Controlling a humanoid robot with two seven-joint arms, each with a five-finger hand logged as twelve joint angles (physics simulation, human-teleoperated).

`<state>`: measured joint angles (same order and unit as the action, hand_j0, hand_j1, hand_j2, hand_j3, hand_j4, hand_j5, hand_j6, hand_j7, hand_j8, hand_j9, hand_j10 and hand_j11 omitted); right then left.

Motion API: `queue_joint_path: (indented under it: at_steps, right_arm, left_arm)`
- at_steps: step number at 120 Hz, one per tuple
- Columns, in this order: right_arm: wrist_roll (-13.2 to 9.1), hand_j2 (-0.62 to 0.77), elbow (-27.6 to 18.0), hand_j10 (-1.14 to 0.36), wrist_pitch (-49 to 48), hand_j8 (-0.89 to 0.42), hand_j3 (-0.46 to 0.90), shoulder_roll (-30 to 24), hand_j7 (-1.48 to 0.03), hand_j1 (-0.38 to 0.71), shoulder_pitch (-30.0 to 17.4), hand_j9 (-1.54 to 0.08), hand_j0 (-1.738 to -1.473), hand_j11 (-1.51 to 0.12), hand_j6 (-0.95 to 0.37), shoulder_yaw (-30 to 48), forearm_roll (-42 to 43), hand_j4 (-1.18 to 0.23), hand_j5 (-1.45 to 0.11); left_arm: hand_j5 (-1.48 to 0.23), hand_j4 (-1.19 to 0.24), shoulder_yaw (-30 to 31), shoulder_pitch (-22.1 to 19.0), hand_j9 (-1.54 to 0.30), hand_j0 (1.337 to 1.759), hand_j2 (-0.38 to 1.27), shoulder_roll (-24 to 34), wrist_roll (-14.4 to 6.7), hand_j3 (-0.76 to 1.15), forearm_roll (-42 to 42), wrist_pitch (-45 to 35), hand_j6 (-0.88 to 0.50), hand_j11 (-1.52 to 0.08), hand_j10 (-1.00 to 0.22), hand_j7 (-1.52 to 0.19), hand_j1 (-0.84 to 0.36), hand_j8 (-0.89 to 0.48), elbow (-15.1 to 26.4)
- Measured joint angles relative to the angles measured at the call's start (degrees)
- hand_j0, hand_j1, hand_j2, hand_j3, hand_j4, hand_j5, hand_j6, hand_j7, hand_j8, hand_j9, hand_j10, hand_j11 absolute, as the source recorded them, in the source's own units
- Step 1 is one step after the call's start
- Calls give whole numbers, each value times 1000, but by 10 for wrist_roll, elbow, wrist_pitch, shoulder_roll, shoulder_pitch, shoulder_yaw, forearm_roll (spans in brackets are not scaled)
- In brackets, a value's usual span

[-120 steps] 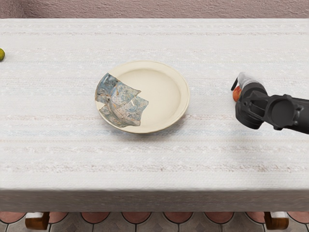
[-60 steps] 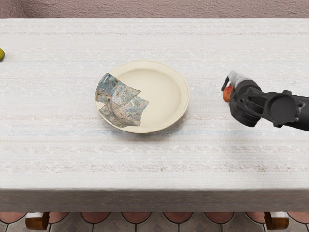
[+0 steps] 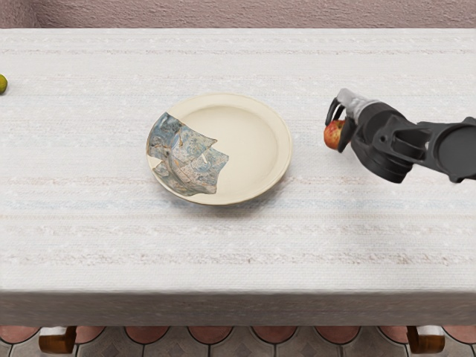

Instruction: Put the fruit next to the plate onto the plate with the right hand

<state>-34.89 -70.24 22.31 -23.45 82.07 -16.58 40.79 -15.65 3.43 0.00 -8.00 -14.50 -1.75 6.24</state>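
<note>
A cream plate (image 3: pixel 253 126) lies in the middle of the table with a crumpled, shiny blue-grey wrapper (image 3: pixel 186 156) on its left part. My right hand (image 3: pixel 343 123) comes in from the right edge and is shut on a small red and yellow fruit (image 3: pixel 332 134). The fruit is held just right of the plate's rim, apart from it, and looks lifted off the cloth. Dark fingers (image 3: pixel 335 111) curl over its top. The left arm does not show.
A small green-yellow fruit (image 3: pixel 2 83) sits at the far left edge of the table. The white cloth (image 3: pixel 238 223) covers the whole table, whose front edge runs along the bottom. Tiled floor and table legs show below.
My right hand has carried the fruit leftward and slightly up in the picture, closing part of the gap to the plate's right rim. More of the fruit now shows.
</note>
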Motion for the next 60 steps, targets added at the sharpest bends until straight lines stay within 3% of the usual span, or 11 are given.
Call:
queue_joint_path:
  at_steps: [60]
  right_arm:
    - [0, 352, -60, -829, 6, -360, 1, 17, -1134, 234, 47, -1206, -1655, -1218, -382, 7, -3, -818, -1240]
  left_arm:
    - [0, 0, 0, 0, 0, 1658, 0, 0, 0, 0, 0, 0, -1, 0, 0, 0, 349, 0, 0]
